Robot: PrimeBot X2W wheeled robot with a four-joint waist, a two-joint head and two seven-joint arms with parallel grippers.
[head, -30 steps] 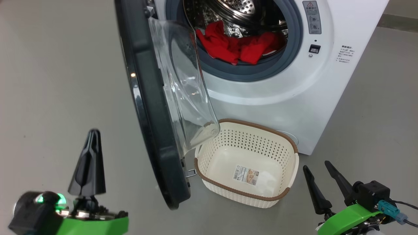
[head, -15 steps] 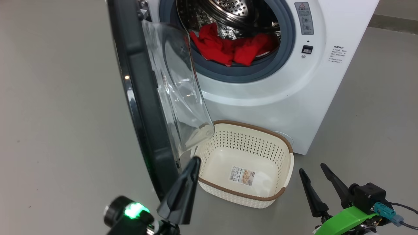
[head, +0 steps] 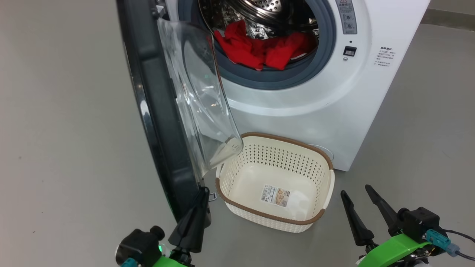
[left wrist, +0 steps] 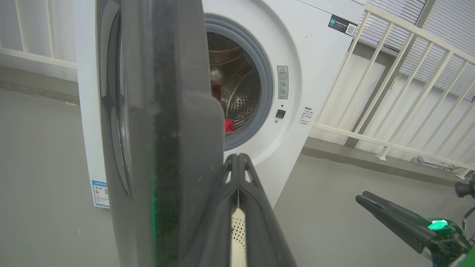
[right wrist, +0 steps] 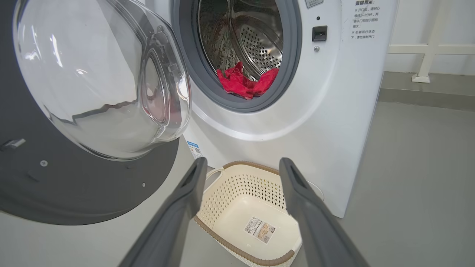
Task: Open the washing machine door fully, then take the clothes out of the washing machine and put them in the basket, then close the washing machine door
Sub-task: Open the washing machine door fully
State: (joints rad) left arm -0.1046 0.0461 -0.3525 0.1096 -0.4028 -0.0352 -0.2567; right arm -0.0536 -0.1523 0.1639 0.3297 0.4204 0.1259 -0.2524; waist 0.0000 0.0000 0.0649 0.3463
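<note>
1. Washing machine: white front-loader with its mouth uncovered. The steel drum and grey-blue seal are both exposed.
2. Washing machine door: hinged at the left side of the machine's mouth. It is swung out and stands roughly square to the machine's front, with the clear glass bowl facing across the mouth.
3. Clothes: red heap inside the machine, low at the front of the drum. One fold lies on the seal's lower lip.
4. Basket: on the floor just beside the foot of the machine's front, below the mouth. The sticker on its bottom is visible.
5. Left gripper: fingers pressed together. The tip is at the door's lower edge, the part farthest out from the machine. Cannot tell whether it touches the door.
6. Right gripper: fingers apart, low, out in front of the machine's right front corner and apart from it. It points toward the machine.
</note>
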